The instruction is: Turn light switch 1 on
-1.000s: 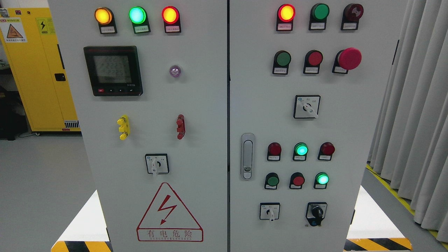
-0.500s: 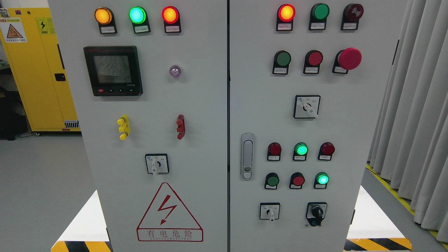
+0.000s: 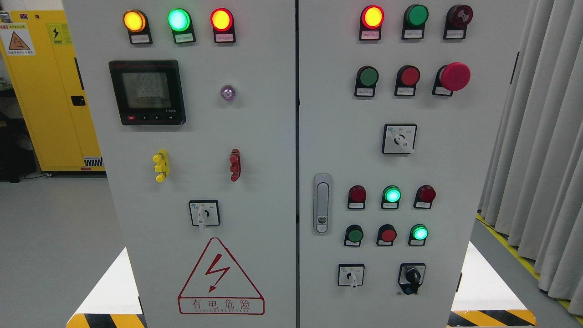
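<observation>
flanking cabinet (image 3: 255, 136): yellow locker (image 3: 50, 91), curtain (image 3: 542, 136)

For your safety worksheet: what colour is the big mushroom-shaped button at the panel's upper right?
Red. The mushroom button shows best in the head view.

I see only my head view, facing the control cabinet (image 3: 255, 136) squarely and close, perhaps tilted slightly toward six o'clock.
</observation>
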Tool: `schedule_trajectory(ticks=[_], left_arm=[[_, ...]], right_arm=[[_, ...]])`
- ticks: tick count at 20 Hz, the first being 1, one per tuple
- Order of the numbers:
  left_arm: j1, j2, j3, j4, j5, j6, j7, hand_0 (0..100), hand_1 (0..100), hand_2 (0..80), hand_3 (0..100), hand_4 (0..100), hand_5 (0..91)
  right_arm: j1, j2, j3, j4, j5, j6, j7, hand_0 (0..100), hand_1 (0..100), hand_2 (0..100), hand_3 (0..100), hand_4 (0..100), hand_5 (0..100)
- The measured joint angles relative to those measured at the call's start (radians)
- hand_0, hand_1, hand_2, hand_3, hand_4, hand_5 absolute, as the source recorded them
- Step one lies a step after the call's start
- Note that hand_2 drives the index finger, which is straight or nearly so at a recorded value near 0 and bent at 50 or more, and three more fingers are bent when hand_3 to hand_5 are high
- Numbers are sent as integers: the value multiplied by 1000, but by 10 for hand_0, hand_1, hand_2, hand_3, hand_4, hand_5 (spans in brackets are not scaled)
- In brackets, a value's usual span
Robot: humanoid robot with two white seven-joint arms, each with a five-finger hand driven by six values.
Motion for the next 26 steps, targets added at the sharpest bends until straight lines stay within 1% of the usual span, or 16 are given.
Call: schedule_trajectory(ticks=[1,3,4,5,6,7,9,10,12,13,14,15,16,17,22,26], left_arm=[[11,4,7,-45,-1,-1,1,288,307,57,286,362,80],[29,11,21,-145,-2,-3,6,288,344,111,302,400,134],[35,14,26,-192,-2,-3,7,285,369,135,322,432,202],[42,17,32,-244,-3,-3,9,280,379,134,325,441,208],[48,19,37,-295,-3,-5,10,276,385,146,351,471,245],[55,22,41,-350,-4,-7,10,260,404,229,421,524,362],[67,26,49,-456,-4,-1,10,248,416,258,448,567,409],[73,28,52,-507,-5,5,10,238,449,293,498,622,480],[86,31,58,-617,-5,18,11,228,467,320,530,652,522],[91,33,62,-671,-5,22,13,206,506,371,604,716,575],[95,34,64,-718,-6,27,16,171,533,386,620,731,607],[98,35,68,-770,-6,29,20,171,533,386,620,731,607],[101,36,71,-819,-6,32,25,145,566,401,644,760,646],[103,37,73,-864,-6,37,30,120,591,437,691,811,731],[94,41,78,-1069,-4,64,43,98,598,486,766,860,792],[68,43,74,-1209,-5,130,68,95,598,492,766,869,797]], right_arm=[[0,0,0,0,0,0,0,0,500,40,0,0,0],[0,0,0,0,0,0,0,0,500,40,0,0,0],[0,0,0,0,0,0,0,0,500,40,0,0,0],[0,0,0,0,0,0,0,0,500,40,0,0,0],[0,0,0,0,0,0,0,0,500,40,0,0,0],[0,0,0,0,0,0,0,0,500,40,0,0,0],[0,0,0,0,0,0,0,0,500,40,0,0,0],[0,0,0,0,0,0,0,0,500,40,0,0,0],[0,0,0,0,0,0,0,0,500,40,0,0,0],[0,0,0,0,0,0,0,0,500,40,0,0,0],[0,0,0,0,0,0,0,0,500,40,0,0,0],[0,0,0,0,0,0,0,0,500,40,0,0,0],[0,0,0,0,0,0,0,0,500,40,0,0,0],[0,0,0,0,0,0,0,0,500,40,0,0,0],[0,0,0,0,0,0,0,0,500,40,0,0,0],[0,0,0,0,0,0,0,0,500,40,0,0,0]])
